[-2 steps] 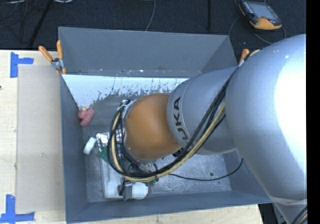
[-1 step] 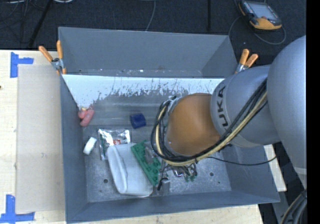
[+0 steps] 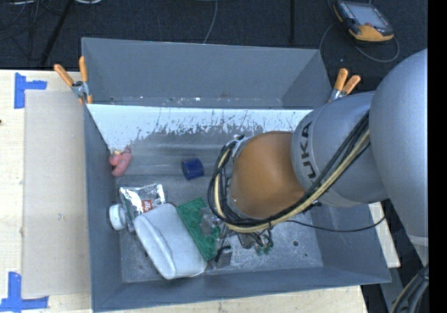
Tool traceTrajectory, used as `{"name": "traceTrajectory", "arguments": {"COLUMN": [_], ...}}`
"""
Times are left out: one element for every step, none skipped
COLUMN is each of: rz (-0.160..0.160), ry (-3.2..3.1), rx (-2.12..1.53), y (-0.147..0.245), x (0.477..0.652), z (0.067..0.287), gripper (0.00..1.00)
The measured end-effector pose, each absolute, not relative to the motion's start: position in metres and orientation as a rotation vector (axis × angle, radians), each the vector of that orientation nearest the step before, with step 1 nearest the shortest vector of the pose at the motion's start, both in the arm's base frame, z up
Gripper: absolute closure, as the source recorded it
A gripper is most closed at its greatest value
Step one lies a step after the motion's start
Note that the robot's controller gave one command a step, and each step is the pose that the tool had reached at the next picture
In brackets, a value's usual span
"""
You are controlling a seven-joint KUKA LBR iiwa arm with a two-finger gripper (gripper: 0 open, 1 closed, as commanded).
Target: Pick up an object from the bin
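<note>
Claw [image 3: 241, 243] low in lower centre of frame, beneath orange wrist cover [image 3: 265, 172]. Spread or pressed together: cannot tell. Nearest thing: flat green pad [image 3: 195, 221], just left of claw, long axis upper-left to lower-right. White tub [image 3: 166, 243] lies further left, against pad.

Looking down from above, slightly off to one side, near the bin [image 3: 202, 74], arm [image 3: 391, 144] in from right

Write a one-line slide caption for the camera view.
Robot hand low in the grey bin beside a green pad and white container; blue cube and pink piece lie apart.
</note>
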State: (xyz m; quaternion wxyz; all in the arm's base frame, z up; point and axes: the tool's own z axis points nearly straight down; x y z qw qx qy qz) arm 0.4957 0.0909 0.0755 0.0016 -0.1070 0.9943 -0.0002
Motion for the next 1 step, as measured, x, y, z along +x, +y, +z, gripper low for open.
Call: {"name": "traceTrajectory", "arguments": {"rz": [0.000], "ry": [3.109], "rx": [-0.404], "y": [0.0742], "x": [0.4952], "z": [0.2066], "gripper": [1.00]}}
